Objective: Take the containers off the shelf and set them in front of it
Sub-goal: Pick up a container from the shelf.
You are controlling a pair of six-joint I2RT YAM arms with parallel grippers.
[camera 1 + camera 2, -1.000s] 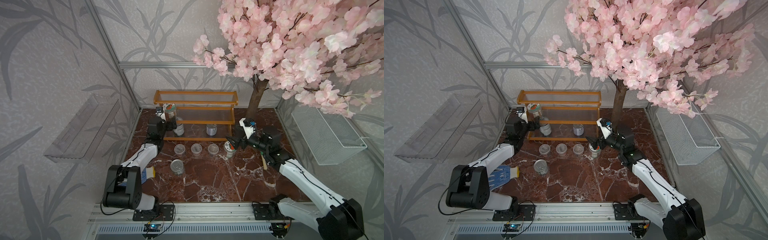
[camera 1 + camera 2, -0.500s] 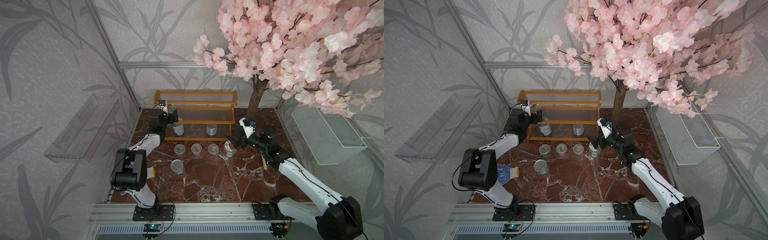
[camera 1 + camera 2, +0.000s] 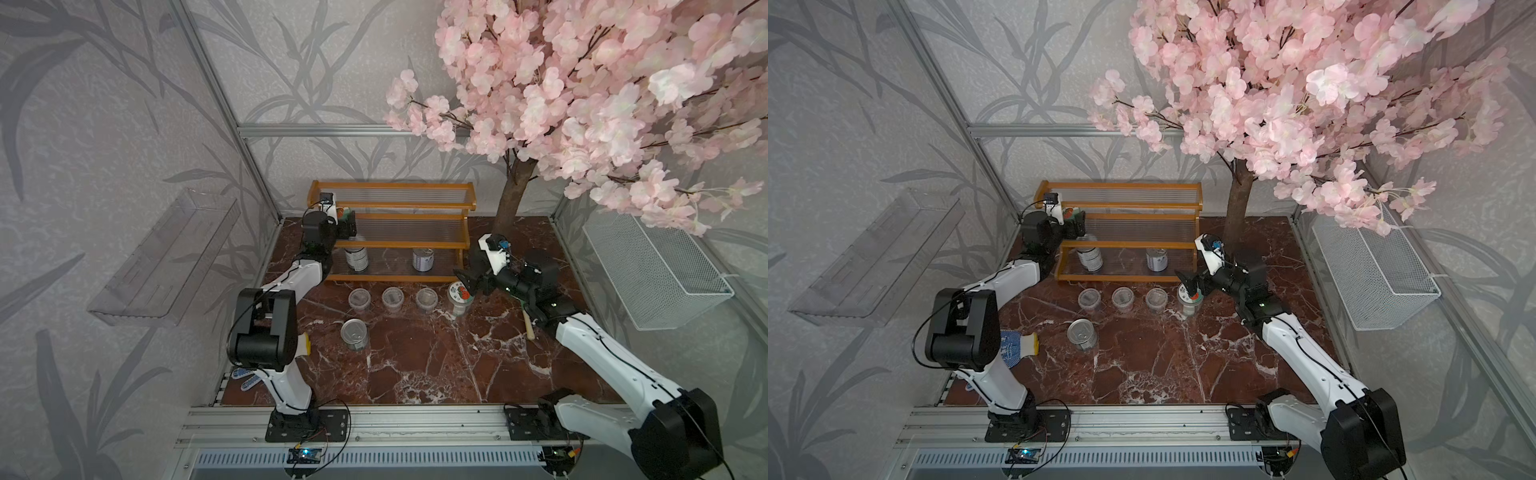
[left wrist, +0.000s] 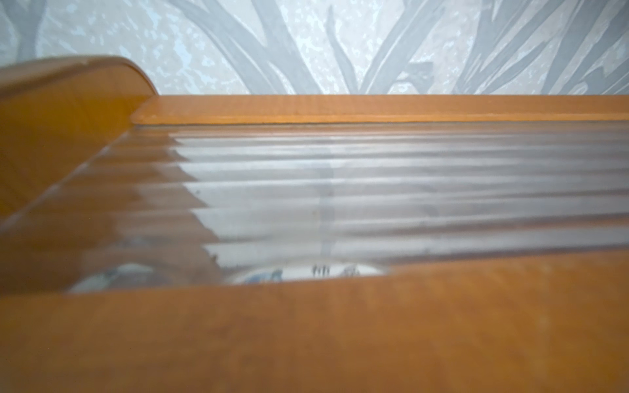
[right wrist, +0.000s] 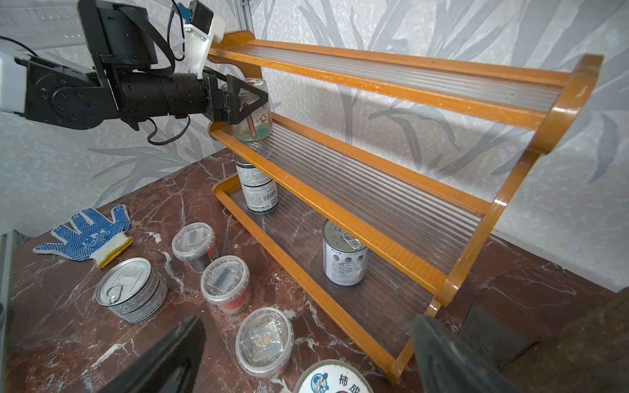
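Observation:
The orange-brown shelf (image 3: 390,205) (image 5: 408,98) stands at the back. At the left end of its middle tier, my left gripper (image 3: 348,222) (image 5: 250,109) is closing on a glass jar (image 5: 253,131). Two tin cans (image 3: 356,258) (image 3: 423,259) stand on the bottom tier. In front of the shelf are three clear cups (image 3: 359,300) (image 3: 392,297) (image 3: 426,298), a tin can (image 3: 354,333) and a white-lidded jar (image 3: 459,293). My right gripper (image 3: 467,282) (image 5: 308,321) hovers open well above that jar. The left wrist view shows mostly the shelf (image 4: 340,109).
A blue dotted glove (image 3: 1017,347) lies by the left arm's base. The tree trunk (image 3: 513,195) rises right of the shelf. A white wire basket (image 3: 652,266) hangs on the right wall and a clear wall shelf (image 3: 166,257) on the left wall. A wooden handle (image 3: 528,328) lies under the right arm.
My left arm has reached up and in to the middle tier's left end, and its jaws have narrowed around the jar. The right arm has stayed where it was.

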